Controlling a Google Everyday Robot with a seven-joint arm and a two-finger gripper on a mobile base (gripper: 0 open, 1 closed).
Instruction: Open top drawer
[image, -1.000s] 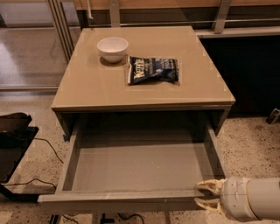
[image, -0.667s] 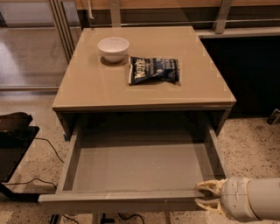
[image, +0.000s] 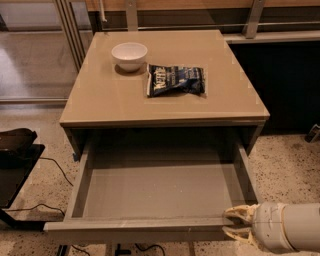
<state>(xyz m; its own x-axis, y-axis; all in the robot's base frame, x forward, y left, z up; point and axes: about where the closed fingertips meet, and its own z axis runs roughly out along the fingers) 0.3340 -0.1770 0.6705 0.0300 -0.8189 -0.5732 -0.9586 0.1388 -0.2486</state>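
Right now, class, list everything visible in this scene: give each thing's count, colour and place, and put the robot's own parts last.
table: one, tan top, centre of view
bowl: one, white, back left of the table top
chip bag: one, dark blue, lying flat on the table top just right of the bowl
top drawer: one, grey, open under the table top
floor: speckled pale, around the table
black object: one, on the floor at the left edge
cables: dark, on the floor at the left
gripper: one, pale, at the right end of the drawer front
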